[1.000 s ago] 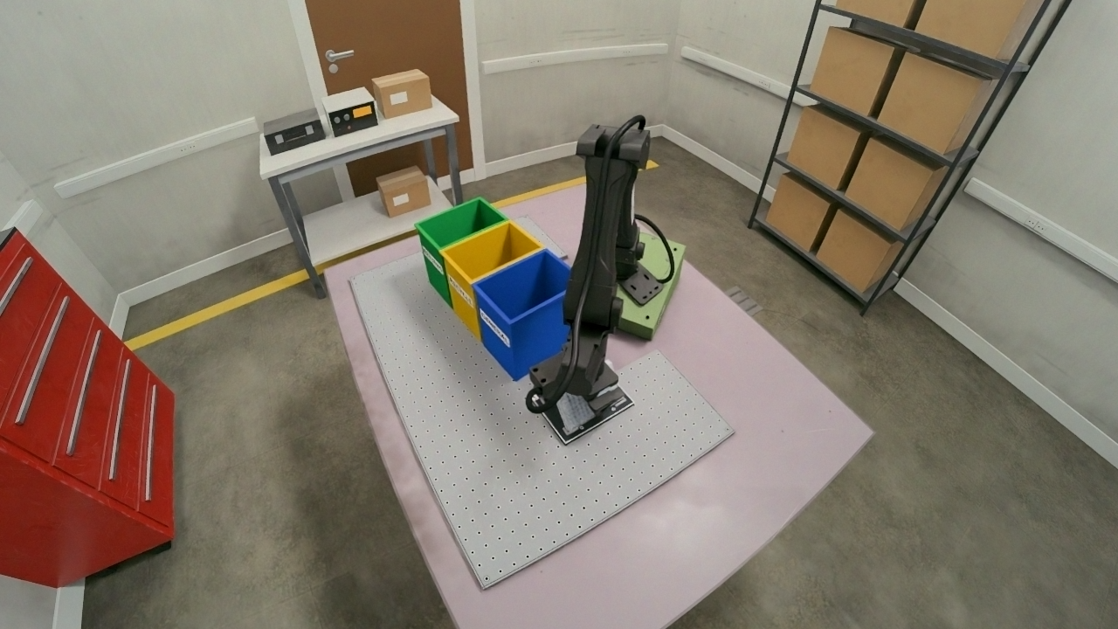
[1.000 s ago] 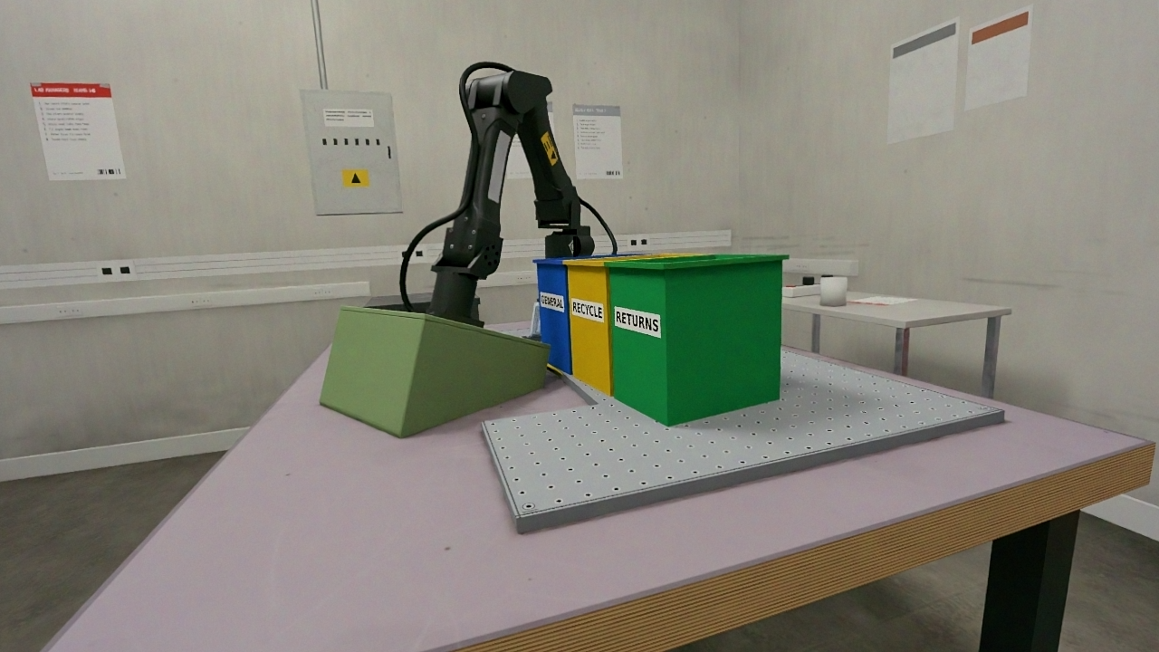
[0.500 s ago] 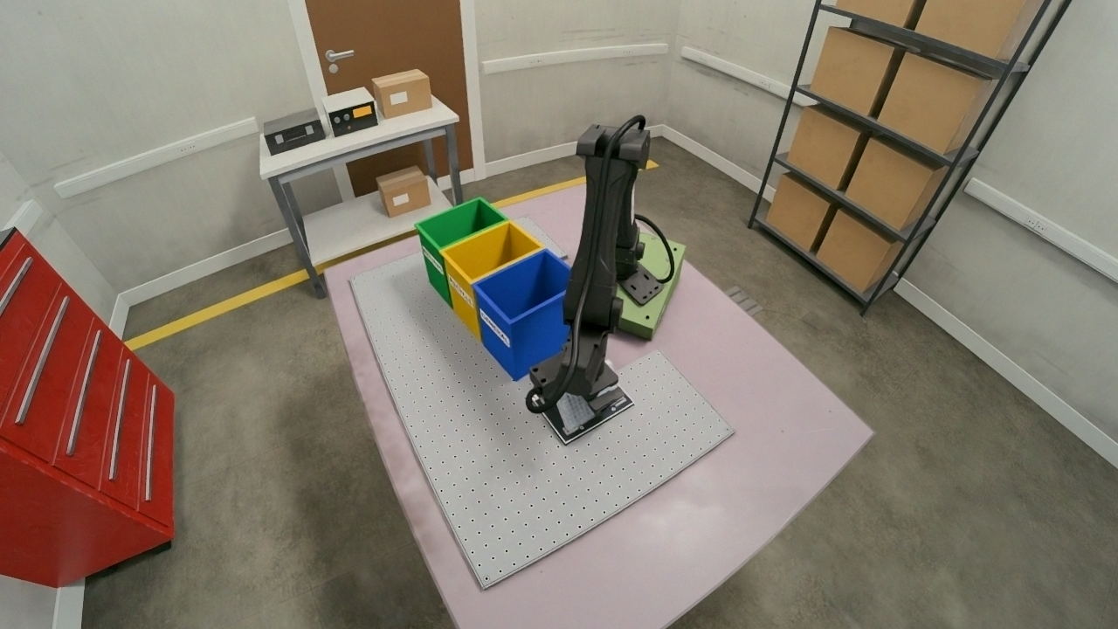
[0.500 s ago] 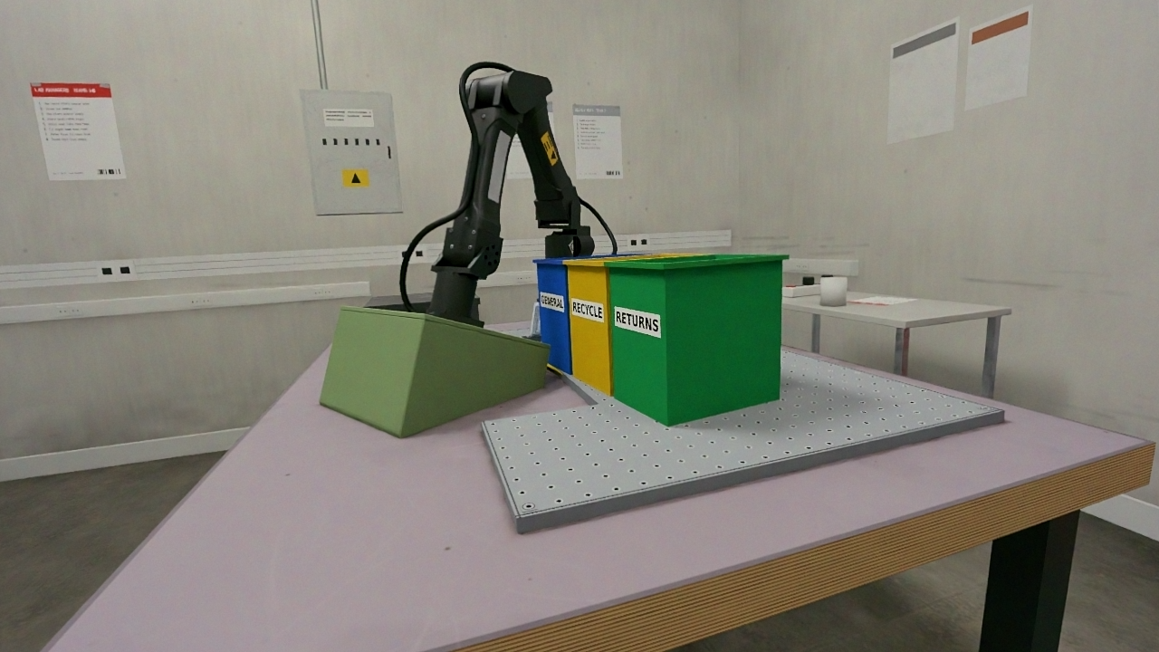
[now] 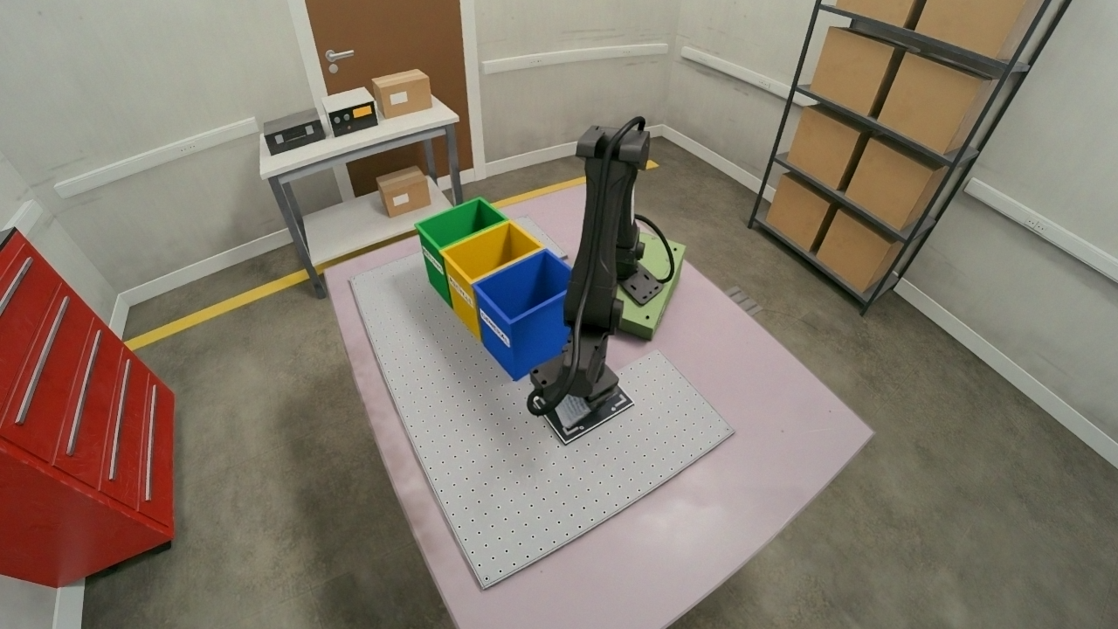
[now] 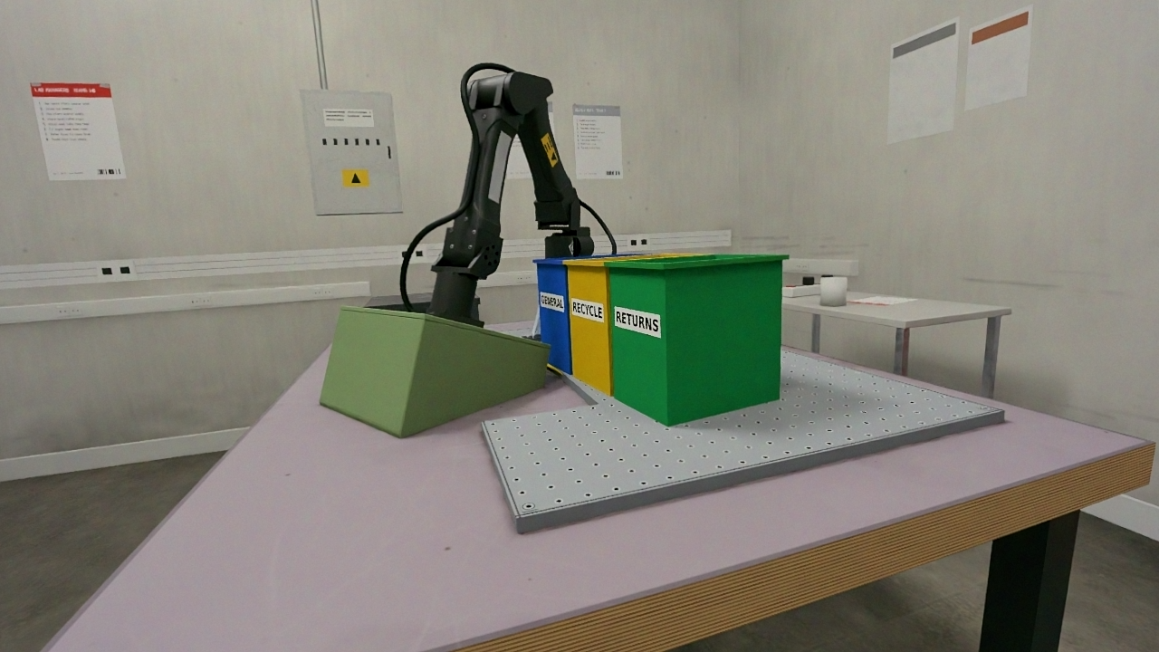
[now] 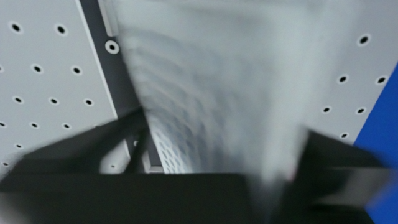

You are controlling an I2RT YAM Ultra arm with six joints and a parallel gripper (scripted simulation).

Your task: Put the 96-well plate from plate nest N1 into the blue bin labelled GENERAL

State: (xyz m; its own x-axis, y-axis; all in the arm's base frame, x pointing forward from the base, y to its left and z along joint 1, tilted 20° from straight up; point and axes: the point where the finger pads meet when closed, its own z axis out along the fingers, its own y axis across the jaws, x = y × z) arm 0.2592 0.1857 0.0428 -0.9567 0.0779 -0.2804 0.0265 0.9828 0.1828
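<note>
The translucent 96-well plate (image 7: 211, 93) fills the middle of the wrist view, blurred and tilted up out of the black plate nest N1 (image 7: 115, 78). My gripper (image 7: 198, 111) has one dark finger on each side of the plate and is shut on it, low over the nest (image 5: 590, 414) on the perforated board. In the top view the plate (image 5: 576, 408) shows as a pale patch under the gripper. The blue GENERAL bin (image 5: 521, 308) stands upright just beside the nest; it also shows in the exterior view (image 6: 552, 311) and at the right edge of the wrist view (image 7: 384, 124).
The yellow RECYCLE bin (image 5: 488, 262) and the green RETURNS bin (image 5: 457, 234) stand upright in a row touching the blue one. The arm's green wedge base (image 6: 421, 372) sits on the pink table top behind the board. In the exterior view the bins hide the gripper.
</note>
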